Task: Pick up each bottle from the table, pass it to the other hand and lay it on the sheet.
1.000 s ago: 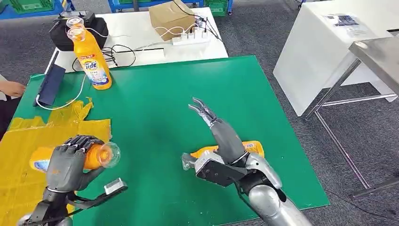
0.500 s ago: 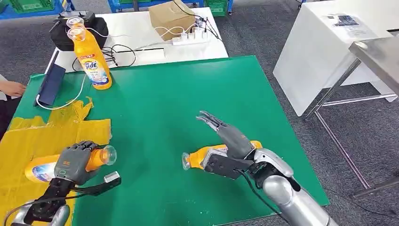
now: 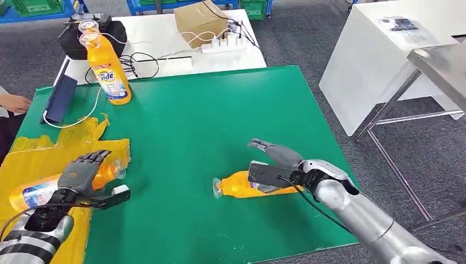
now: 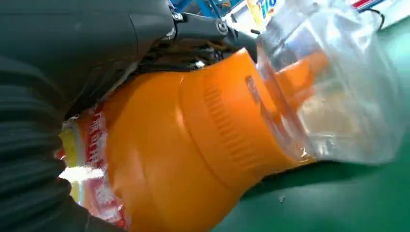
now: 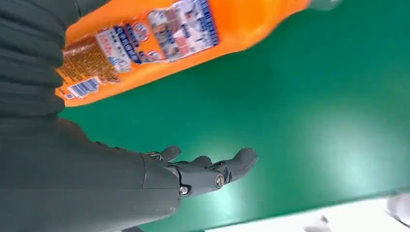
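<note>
I judge the job about a third along. My left hand [image 3: 77,175] is setting the first bottle [image 3: 41,188] on its side on the yellow sheet [image 3: 33,151], at the sheet's edge nearest the green mat [image 3: 220,110]. Its fingers lie over the shoulder of the bottle, the clear cap poking off the sheet toward the mat; from the left wrist view the bottle is pressed against the palm, but the hand is opening to let it go.

A second bottle [image 3: 247,184] lies on its side on the mat, well to the right of the sheet. My right hand [image 3: 275,165] is over its far end with fingers spread and nothing in them; the right wrist view shows the bottle beside the palm, unheld. It needs lifting, passing over and laying down.

A third bottle [image 3: 107,69] stands upright beyond the sheet, untouched.

Its label reads "Tide". The lying bottle's label carries small print and a barcode I cannot read.
</note>
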### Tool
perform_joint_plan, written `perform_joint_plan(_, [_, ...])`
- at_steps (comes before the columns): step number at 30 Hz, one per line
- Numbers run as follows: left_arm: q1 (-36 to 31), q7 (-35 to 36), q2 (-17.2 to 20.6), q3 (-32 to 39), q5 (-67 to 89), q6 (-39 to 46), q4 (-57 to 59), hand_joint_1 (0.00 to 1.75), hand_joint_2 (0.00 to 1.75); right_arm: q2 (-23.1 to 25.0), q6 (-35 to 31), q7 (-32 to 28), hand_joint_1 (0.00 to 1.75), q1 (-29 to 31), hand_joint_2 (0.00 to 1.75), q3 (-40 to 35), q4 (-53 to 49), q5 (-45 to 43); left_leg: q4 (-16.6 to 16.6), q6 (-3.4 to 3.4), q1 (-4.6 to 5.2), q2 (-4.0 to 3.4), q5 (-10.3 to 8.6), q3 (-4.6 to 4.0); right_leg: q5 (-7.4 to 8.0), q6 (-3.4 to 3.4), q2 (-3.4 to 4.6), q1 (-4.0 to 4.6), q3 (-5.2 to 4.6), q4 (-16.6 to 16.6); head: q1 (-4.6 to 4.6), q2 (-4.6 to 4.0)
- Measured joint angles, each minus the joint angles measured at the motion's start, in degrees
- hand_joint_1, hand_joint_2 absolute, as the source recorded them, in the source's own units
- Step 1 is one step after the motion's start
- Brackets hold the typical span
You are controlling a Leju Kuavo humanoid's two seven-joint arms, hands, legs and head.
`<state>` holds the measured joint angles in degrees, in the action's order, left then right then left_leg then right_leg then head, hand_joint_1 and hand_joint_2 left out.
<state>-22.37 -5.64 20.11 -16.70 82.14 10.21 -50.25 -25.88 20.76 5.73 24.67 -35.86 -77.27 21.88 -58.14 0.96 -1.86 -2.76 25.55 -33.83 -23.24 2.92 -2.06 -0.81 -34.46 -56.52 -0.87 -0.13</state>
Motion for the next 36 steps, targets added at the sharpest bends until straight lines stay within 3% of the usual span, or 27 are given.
perform_joint_plan(9, [-2.89, -6.23, -0.31, -2.78, -7.35, 0.72, 3.20, 0.00, 1.75, -2.03, 0.55, -1.75, 0.00, -0.71, 1.75, -4.05, 8.08, -0.19, -0.02, 0.00, 0.01, 0.04, 0.00, -0.06, 0.01, 0.02, -0.05, 0.00, -0.06, 0.01, 0.00, 0.00])
perform_joint_plan(17, [-3.92, -10.97, -2.95, -3.72, -15.02, 0.92, 2.85, 0.00, 1.75, -2.91, 0.85, -3.41, 0.00, -0.91, 1.75, -6.85, 11.96, 1.62, -0.03, 0.00, 0.01, -0.04, 0.01, 0.03, 0.01, 0.02, -0.02, 0.00, -0.04, 0.05, 0.00, 0.00])
perform_joint_plan(18, [-3.98, -11.32, -3.10, -3.78, -15.67, 0.92, 2.76, 0.00, 1.75, -3.04, 1.05, -3.41, 1.66, -0.91, 1.75, -7.02, 12.22, 1.68, -0.03, 0.00, 0.01, -0.04, 0.01, 0.07, 0.01, 0.02, -0.01, 0.01, -0.02, 0.05, 0.00, 0.00])
perform_joint_plan(19, [-4.06, -12.06, -3.36, -3.85, -16.73, 0.94, 2.71, 0.00, 1.75, -3.12, 1.50, -3.41, 1.75, -0.93, 1.75, -7.39, 12.49, 1.84, -0.04, 0.00, 0.01, -0.04, 0.01, 0.11, 0.01, 0.02, -0.01, 0.01, -0.03, 0.07, 0.00, 0.00])
perform_joint_plan(29, [-5.61, -19.26, -7.93, -3.02, -30.98, -2.28, 1.36, 0.00, 1.75, -6.47, 3.80, -4.22, 1.75, -0.87, 1.75, -11.76, 12.86, 4.72, -0.03, -0.07, -0.01, -0.02, 0.13, 0.80, -0.04, 0.02, -0.04, 0.01, 0.53, 0.26, 0.00, 0.00])
perform_joint_plan(36, [-4.51, -24.00, -11.15, 1.86, -51.13, -14.26, -3.69, 0.00, 1.75, -8.46, 2.56, -3.47, 1.75, -2.49, 1.75, -12.24, 11.52, 4.33, -0.03, -0.17, -0.01, 0.11, 0.28, 1.20, -0.21, 0.18, -0.13, 0.00, 0.61, 0.40, 0.00, 0.00])
